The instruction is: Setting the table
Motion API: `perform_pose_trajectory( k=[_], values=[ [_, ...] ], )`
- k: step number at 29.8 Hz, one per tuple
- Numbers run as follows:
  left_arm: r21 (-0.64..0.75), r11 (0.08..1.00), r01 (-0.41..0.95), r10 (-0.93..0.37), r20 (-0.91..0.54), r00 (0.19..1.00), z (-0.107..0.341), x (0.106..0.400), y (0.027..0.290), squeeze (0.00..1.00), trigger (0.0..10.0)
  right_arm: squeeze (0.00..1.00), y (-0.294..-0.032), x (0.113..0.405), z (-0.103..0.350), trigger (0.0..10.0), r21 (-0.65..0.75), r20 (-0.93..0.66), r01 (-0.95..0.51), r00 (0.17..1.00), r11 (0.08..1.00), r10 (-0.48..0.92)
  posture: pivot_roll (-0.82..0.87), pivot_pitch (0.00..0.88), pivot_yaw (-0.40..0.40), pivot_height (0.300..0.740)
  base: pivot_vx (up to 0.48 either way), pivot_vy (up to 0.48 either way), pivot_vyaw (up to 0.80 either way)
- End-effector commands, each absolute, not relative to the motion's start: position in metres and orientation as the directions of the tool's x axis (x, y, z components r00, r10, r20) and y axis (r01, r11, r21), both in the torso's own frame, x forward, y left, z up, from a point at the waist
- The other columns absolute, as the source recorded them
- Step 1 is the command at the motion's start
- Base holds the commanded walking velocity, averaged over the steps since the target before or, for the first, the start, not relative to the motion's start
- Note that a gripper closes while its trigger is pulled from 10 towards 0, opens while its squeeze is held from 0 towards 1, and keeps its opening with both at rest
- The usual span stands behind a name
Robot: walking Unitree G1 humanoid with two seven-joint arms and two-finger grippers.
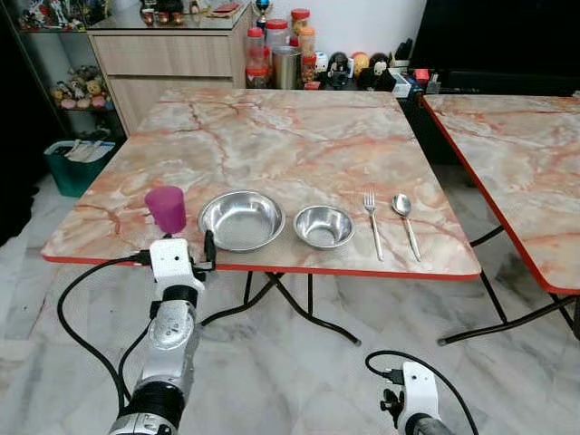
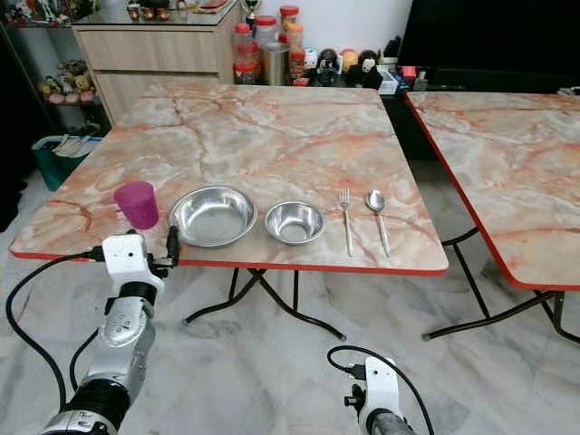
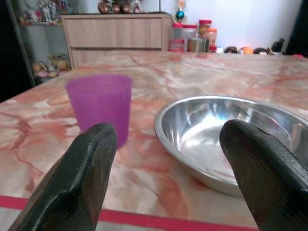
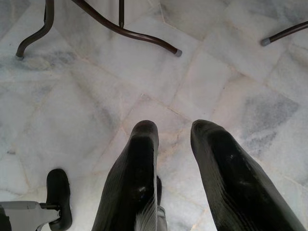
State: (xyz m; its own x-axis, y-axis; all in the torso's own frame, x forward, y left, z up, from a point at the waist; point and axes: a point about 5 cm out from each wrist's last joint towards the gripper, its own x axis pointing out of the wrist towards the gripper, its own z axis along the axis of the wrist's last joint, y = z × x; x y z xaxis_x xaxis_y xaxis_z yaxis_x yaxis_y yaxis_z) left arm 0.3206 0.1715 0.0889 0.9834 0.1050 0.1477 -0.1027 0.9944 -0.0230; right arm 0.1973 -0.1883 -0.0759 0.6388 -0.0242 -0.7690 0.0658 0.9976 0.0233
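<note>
My left gripper [image 3: 163, 183] wide apart before the table [image 1: 299, 145] edge, fingertips in view, facing cup [image 3: 99, 107] and bowl [image 3: 231, 137]; right gripper [image 4: 175, 139] narrowly parted below.

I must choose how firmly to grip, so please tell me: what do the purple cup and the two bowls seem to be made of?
The purple cup looks like matte, slightly translucent plastic: even colour, no glints. The large bowl and the small bowl look like polished metal, probably stainless steel: silver, with bright mirror-like reflections.

Head stereo pair looks down on table [image 1: 299, 145], left wrist close at its edge, right wrist floorward.
</note>
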Motion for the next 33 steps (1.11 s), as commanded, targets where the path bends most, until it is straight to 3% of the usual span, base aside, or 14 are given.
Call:
perform_pose_trajectory(
  k=[1,8,33],
  values=[
    [-0.034,0.996,-0.083,0.087,0.134,0.987,0.091,0.325,0.169,0.00,10.0,0.00,-0.188,0.198,-0.075,10.0,0.027,-0.765,0.077,0.644,0.997,-0.029,0.02,0.000,-0.009,0.740,0.000,0.000,0.00],
    [-0.035,0.998,-0.056,0.060,0.124,0.990,0.092,0.326,0.167,0.00,10.0,0.00,-0.189,0.198,-0.075,10.0,0.026,-0.764,0.077,0.644,0.997,-0.030,0.02,0.000,-0.012,0.740,0.000,0.000,0.00],
    [-0.045,0.998,-0.046,0.052,0.162,0.985,0.104,0.333,0.166,0.00,10.0,0.00,-0.191,0.200,-0.074,10.0,0.020,-0.760,0.070,0.649,0.997,-0.030,0.01,0.000,-0.010,0.740,0.318,0.000,0.00]
  ],
)
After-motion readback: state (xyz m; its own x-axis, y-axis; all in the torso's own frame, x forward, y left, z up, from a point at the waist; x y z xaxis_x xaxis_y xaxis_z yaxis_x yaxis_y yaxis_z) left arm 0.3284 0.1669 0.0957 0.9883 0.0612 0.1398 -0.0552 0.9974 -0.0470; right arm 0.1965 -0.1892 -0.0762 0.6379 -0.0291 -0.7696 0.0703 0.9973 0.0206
